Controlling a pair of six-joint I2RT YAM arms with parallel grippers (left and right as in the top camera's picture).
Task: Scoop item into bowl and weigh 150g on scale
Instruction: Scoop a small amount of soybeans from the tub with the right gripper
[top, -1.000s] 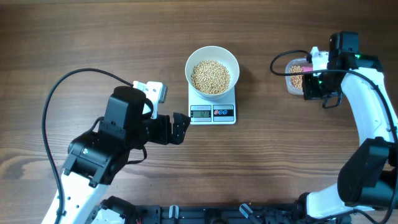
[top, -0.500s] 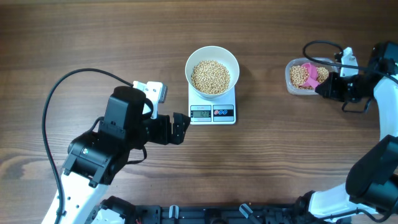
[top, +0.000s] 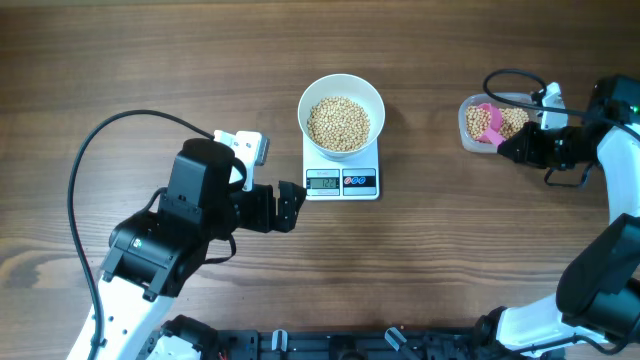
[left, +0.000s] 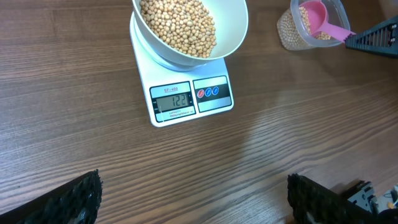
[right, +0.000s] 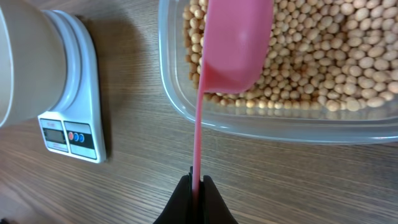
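Bare table (top: 150, 50) is stretching across the upper left and the lower middle of the overhead frame, leaving wide room to pass. At centre, the bowl (top: 341, 114) is sitting on the scale (top: 342, 181) and blocking that spot. The left claw (top: 293, 206), jaws spread, is standing just left of the scale, leaving a narrow gap. An open strip is lying free between the scale and the clear container (top: 466, 126) at upper right. The right claw (top: 507, 147), clamping a pink scoop (top: 487, 118), is occupying the container's right side and mouth. A black cable (top: 95, 150) is arching over the left.
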